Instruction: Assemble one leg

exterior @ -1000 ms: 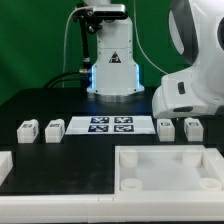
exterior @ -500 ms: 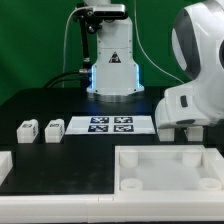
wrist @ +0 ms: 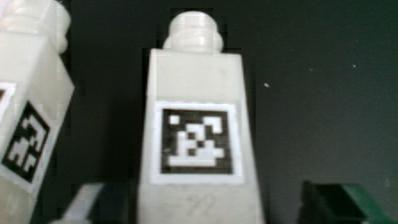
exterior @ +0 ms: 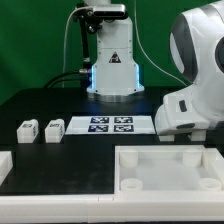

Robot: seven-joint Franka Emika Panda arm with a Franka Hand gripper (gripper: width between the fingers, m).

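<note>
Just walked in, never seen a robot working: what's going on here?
A white robot arm hangs low over the exterior view's right side of the black table. Its open gripper has a finger on each side of one leg, a small white plastic squarish peg with a black-and-white tag, not yet gripped. Two similar pegs sit at the exterior view's left.

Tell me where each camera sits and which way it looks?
Exterior view: off the arm, facing the robot's base across the table and marker board; the arm's white end shows.
Wrist view: on the wrist, looking down on one leg inside the open hand.
Shared: the black table; only that leg's lower part is visible from outside.
</note>
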